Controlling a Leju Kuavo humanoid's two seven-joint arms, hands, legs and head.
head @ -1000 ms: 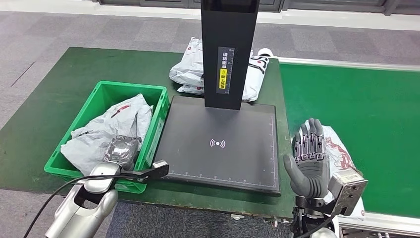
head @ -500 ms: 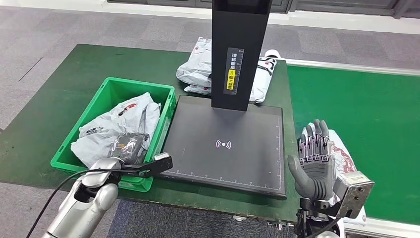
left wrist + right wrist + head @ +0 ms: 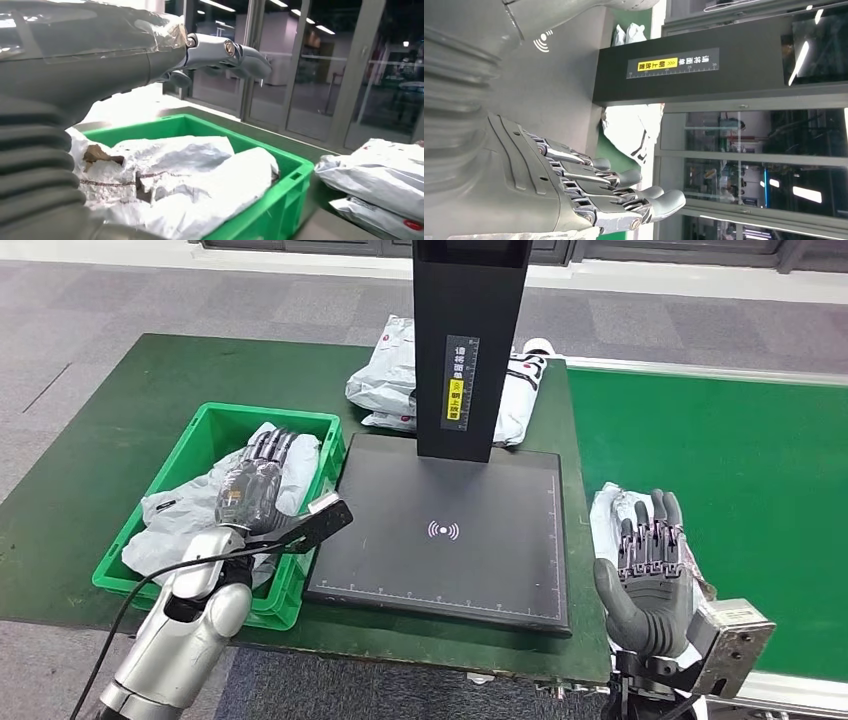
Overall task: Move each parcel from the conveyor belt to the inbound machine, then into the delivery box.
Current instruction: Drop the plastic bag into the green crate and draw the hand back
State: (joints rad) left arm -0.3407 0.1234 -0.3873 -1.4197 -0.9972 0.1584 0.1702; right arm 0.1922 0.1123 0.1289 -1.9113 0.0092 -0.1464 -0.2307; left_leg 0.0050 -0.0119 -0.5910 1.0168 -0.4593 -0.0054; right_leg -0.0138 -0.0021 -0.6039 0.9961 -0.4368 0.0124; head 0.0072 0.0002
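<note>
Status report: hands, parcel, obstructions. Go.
Left hand open above green box. Right hand open beside parcel on conveyor. Scanner plate bare.

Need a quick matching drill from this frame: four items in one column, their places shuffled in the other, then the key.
1. left hand
2. right hand
3. green crate
4. pile of white parcels

A. behind the black scanner column
B. left of the scanner plate
C. over the parcels in the crate
D. above a parcel on the conveyor belt

Pairs: 1-C, 2-D, 3-B, 4-A
</note>
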